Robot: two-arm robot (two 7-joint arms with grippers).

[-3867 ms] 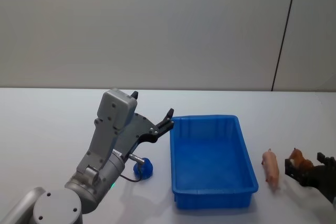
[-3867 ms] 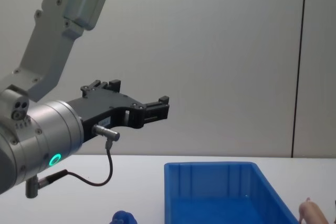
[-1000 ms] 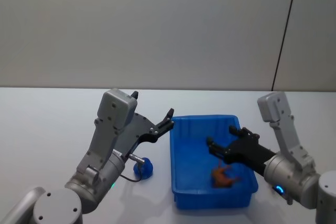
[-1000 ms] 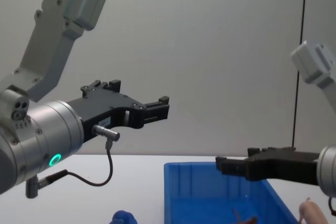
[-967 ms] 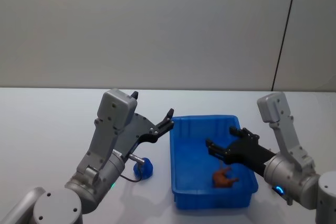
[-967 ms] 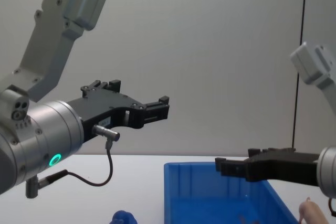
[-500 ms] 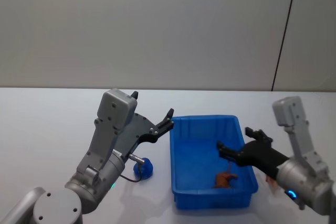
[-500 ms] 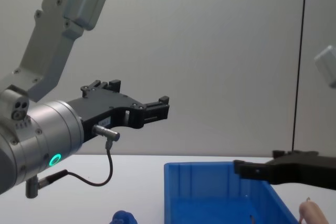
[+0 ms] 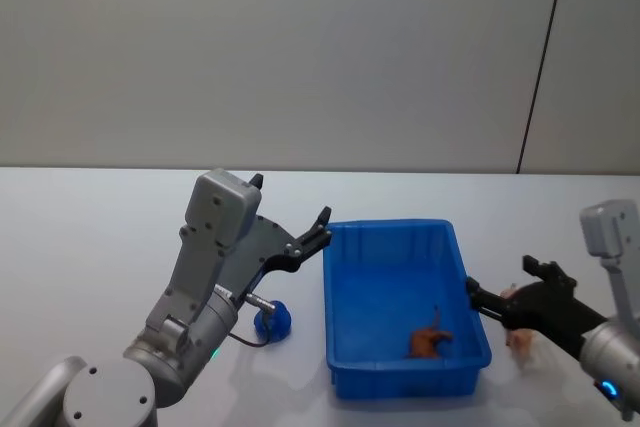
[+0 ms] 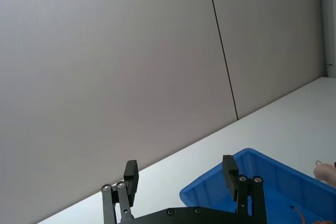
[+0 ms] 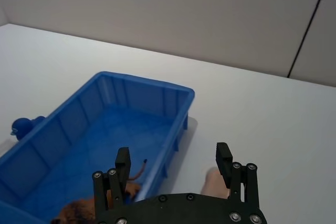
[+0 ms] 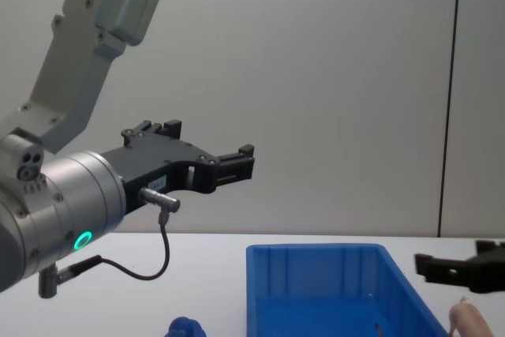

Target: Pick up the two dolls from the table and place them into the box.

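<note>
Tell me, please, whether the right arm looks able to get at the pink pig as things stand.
Probably yes. The right gripper hangs open beside the box, and the pink pig lies on the table below the gap between its fingers, nothing covering it. The box's wall close by may crowd one finger.

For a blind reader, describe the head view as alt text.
A bright blue rectangular plastic bin on a white table holds a brown animal figure; right of it, the open right pincer hovers by a pale-pink pig. The open left pincer hangs near a dark-blue rounded figure.

Left hand (image 12: 243, 165) high, box (image 12: 316, 272) lower down.
</note>
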